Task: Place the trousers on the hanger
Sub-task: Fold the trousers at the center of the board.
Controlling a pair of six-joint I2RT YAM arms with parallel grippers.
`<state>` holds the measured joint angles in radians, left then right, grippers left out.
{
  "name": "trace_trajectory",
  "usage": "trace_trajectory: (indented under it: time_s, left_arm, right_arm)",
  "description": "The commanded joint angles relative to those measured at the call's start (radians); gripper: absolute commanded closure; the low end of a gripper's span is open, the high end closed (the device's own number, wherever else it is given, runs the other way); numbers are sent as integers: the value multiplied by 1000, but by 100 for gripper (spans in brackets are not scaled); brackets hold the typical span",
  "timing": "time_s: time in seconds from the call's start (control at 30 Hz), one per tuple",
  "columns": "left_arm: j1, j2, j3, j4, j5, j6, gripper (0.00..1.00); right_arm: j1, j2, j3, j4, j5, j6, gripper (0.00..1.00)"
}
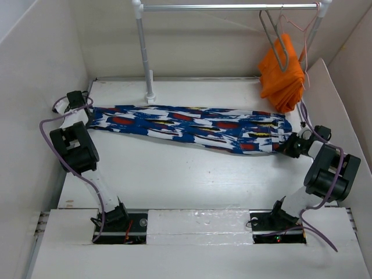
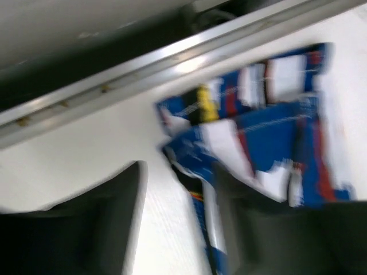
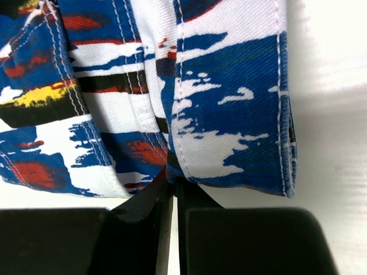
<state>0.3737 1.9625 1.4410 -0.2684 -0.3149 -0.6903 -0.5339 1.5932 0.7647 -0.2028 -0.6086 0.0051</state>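
Note:
The trousers point(image 1: 192, 128), deep blue with white, red, black and yellow patches, lie stretched flat across the table from left to right. My left gripper point(image 1: 88, 113) is at their left end. In the blurred left wrist view it point(image 2: 180, 172) is open, and the cloth's edge point(image 2: 206, 217) lies between the fingers, against the right one. My right gripper point(image 1: 288, 145) is at their right end; it point(image 3: 174, 186) is shut on the edge of the trousers point(image 3: 229, 114). The dark grey hanger point(image 1: 278, 40) hangs on the rail at the back right.
A metal rail point(image 1: 232, 7) on a white post point(image 1: 145, 58) stands at the back. An orange garment point(image 1: 282, 72) and a thin pinkish wire hanger point(image 1: 305, 29) hang at its right end. White walls close in on both sides.

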Motion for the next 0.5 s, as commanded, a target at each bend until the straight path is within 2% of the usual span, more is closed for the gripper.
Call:
trace_trajectory:
  time_s: [0.0, 0.03, 0.13, 0.17, 0.27, 0.33, 0.47]
  left_arm:
    - [63, -14, -68, -16, -17, -32, 42]
    - [98, -58, -88, -2, 15, -46, 23]
    - [109, -89, -65, -32, 45, -60, 20]
    - [110, -102, -57, -40, 51, -60, 20]
    - [79, -184, -57, -25, 86, -61, 23]
    - [32, -231, -57, -5, 102, -49, 27]
    - [-169, -223, -34, 12, 114, -5, 34]
  right_arm:
    - [-34, -41, -27, -27, 53, -57, 89]
    - [-43, -53, -33, -33, 53, -62, 83]
    - [-54, -74, -28, -62, 49, -80, 62]
    - [-54, -85, -25, -90, 52, -86, 44]
    - [-54, -154, -34, -112, 55, -88, 26]
    - [-54, -177, -36, -119, 50, -74, 23]
    - [-54, -177, -42, -81, 38, -44, 20]
